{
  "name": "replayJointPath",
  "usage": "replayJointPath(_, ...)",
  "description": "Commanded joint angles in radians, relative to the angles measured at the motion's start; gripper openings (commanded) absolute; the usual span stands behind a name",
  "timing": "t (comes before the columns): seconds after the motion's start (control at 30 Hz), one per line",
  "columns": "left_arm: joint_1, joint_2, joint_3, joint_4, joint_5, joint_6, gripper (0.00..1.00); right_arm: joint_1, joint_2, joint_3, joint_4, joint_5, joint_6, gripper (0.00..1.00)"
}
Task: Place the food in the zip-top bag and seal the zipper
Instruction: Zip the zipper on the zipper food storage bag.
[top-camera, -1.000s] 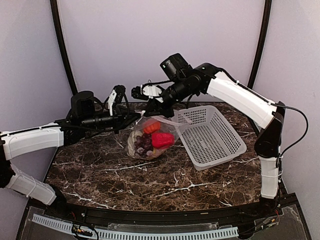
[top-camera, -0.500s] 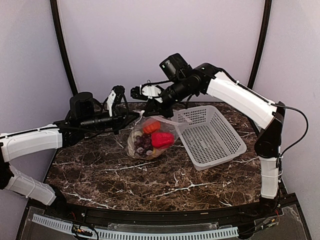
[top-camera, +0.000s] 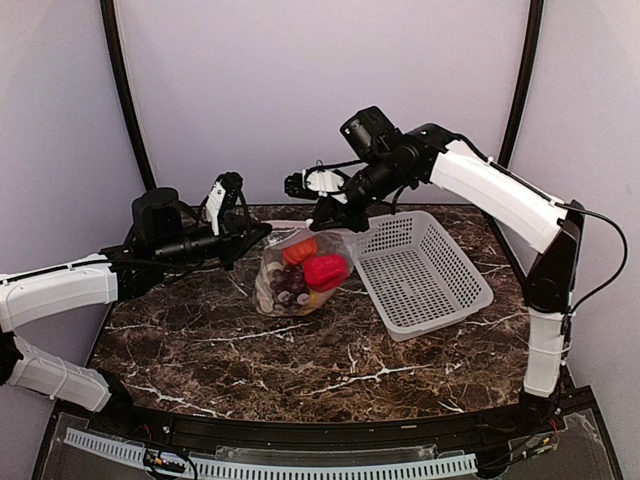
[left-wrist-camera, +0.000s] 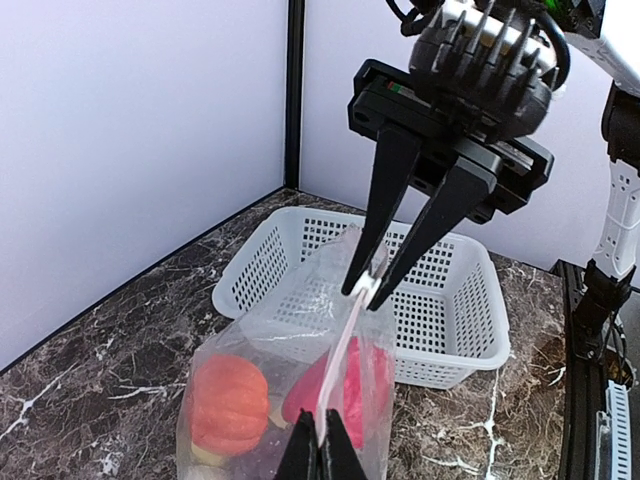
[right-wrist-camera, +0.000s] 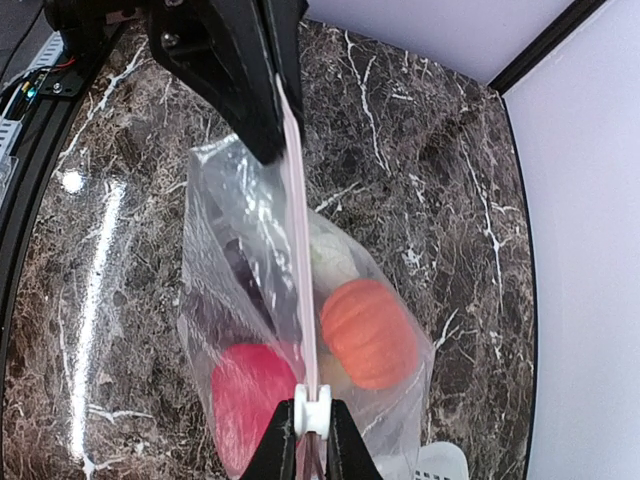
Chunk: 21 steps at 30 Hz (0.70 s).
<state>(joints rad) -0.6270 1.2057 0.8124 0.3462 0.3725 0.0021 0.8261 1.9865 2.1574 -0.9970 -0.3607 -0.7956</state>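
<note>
The clear zip-top bag (top-camera: 298, 277) hangs between both grippers, its bottom resting on the marble table. Inside are the orange-red mini pumpkin (top-camera: 301, 250), red pepper (top-camera: 326, 271), purple grapes (top-camera: 290, 285) and white cauliflower (right-wrist-camera: 332, 258). The pinkish zipper (left-wrist-camera: 340, 355) is stretched taut. My left gripper (left-wrist-camera: 322, 447) is shut on the zipper's near end. My right gripper (right-wrist-camera: 310, 428) is shut on the white slider (right-wrist-camera: 312, 410) partway along the zipper. From above, the left gripper (top-camera: 262, 232) is left of the bag and the right gripper (top-camera: 335, 222) is at the middle of its top edge.
The white perforated basket (top-camera: 425, 275) stands empty just right of the bag and shows behind it in the left wrist view (left-wrist-camera: 455, 310). Dark marble table (top-camera: 300, 350) lies in front. Purple walls close behind.
My right gripper has moved right along the zipper with the slider. My left arm has drawn back slightly left. The zipper is stretched longer between them.
</note>
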Motion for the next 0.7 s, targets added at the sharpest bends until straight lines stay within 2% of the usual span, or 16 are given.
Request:
replayJointPath(0.0,0.015,-0.051,-0.017,0.019,-0.055,0.019,0.01,-0.080,-0.065,-0.041,-0.113,0.101,-0.027,0.09)
replayJointPath(0.67,0.019,-0.076,-0.037,0.015,-0.112,0.036,0.01,-0.218,-0.183,-0.252,-0.142,0.134,-0.022,0.09)
